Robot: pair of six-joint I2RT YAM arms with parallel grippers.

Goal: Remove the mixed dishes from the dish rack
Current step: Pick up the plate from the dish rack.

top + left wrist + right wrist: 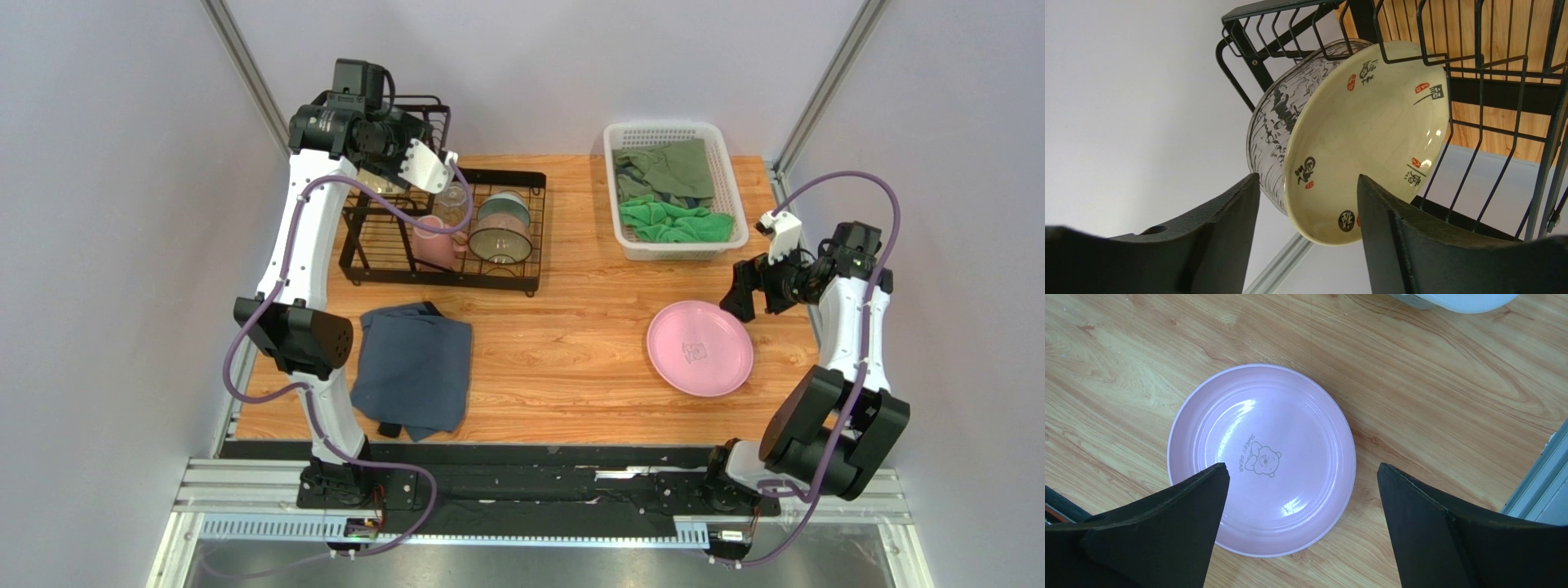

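The black wire dish rack [509, 184] stands at the back left. On its lower tray are the pink mug [432, 243], the clear glass [453, 201] and the brownish-pink bowl in front of a teal bowl [501, 230]. My left gripper [415, 172] is at the raised upper shelf. In the left wrist view it [1308, 179] is open, its fingers either side of the lower rim of the cream plate [1376, 135], which stands on edge in the rack wires [1475, 92]. The large pink plate [699, 348] lies flat on the table. My right gripper [748, 292] hangs open and empty just above the pink plate [1261, 459].
A folded blue-grey cloth [413, 368] lies on the table in front of the rack. A white plastic basket [724, 184] of green cloths stands at the back right. The wooden table [564, 355] ends at a metal rail at the near edge.
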